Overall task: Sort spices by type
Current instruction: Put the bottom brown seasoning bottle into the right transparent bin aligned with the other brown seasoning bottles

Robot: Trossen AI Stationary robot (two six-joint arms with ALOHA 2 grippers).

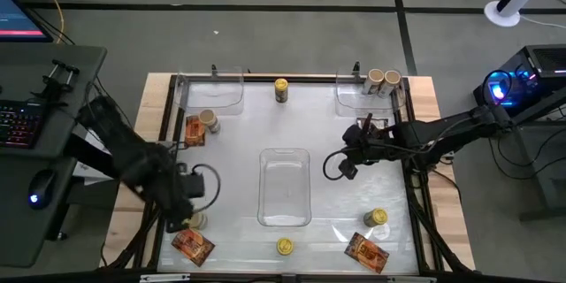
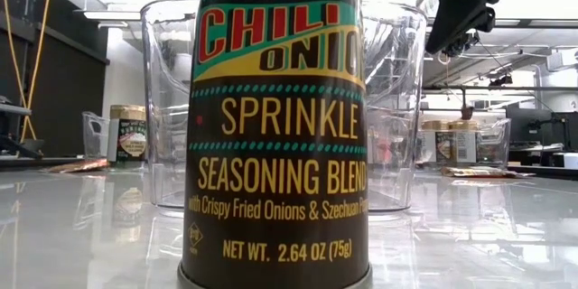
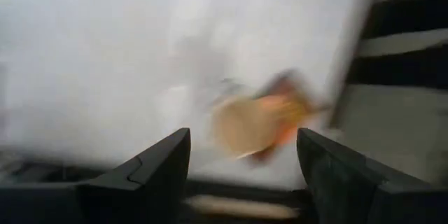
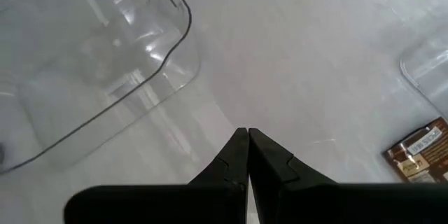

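Observation:
The spices are scattered over the white table. A yellow-lidded jar (image 1: 281, 88) stands at the far edge, and two more (image 1: 285, 246) (image 1: 378, 218) stand near the front. Two beige-lidded jars (image 1: 382, 80) sit in the far-right tray. Another (image 1: 209, 121) stands beside an orange packet (image 1: 193, 130). My left gripper (image 1: 190, 205) (image 3: 241, 136) hovers open at the near left, over a beige-lidded jar (image 1: 196, 221) and an orange packet (image 1: 193, 245). My right gripper (image 1: 347, 166) (image 4: 246, 136) hangs shut above bare table, right of the centre tray (image 1: 285, 186).
Clear trays stand at the far left (image 1: 212, 93), far right (image 1: 363, 95) and centre. Another orange packet (image 1: 367, 252) lies at the near right. In the low view the near-front jar (image 2: 275, 126) fills the picture. A keyboard and mouse sit off the table's left.

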